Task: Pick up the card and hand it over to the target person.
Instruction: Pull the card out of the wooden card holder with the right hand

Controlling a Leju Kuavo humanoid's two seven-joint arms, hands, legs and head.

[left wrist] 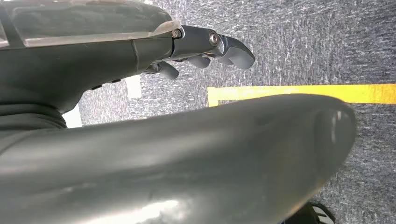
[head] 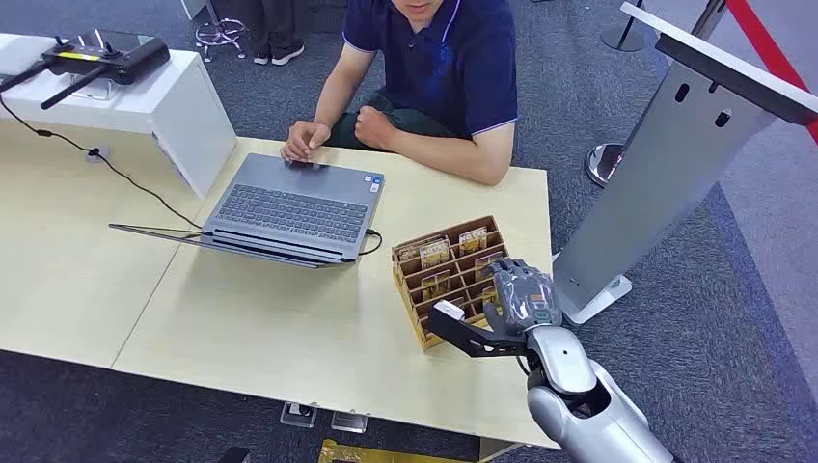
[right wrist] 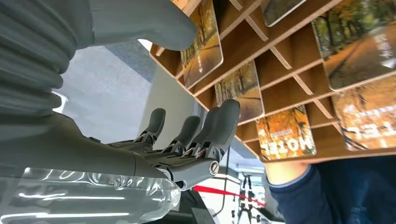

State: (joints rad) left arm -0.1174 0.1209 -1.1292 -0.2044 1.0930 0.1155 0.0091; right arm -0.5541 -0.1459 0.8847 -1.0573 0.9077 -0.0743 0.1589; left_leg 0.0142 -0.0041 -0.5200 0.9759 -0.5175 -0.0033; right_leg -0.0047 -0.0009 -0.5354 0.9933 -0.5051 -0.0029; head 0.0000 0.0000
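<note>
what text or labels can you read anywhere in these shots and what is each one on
"HOTEL", seen upside down in the right wrist view: on an autumn-photo card in the wooden card rack.
White lettering on the neighbouring card: too blurred to read.
Small stickers on the laptop palm rest: too small to read.

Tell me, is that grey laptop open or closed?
Open: the grey laptop lies folded back flat on the pale wooden table, keyboard showing.

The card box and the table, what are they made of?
The box looks like thin brown wood or fibreboard: flat dividers slotted together, matte, plain cut edges. The table looks like pale laminate board: smooth, even colour, faint grain; solid wood can't be ruled out.
</note>
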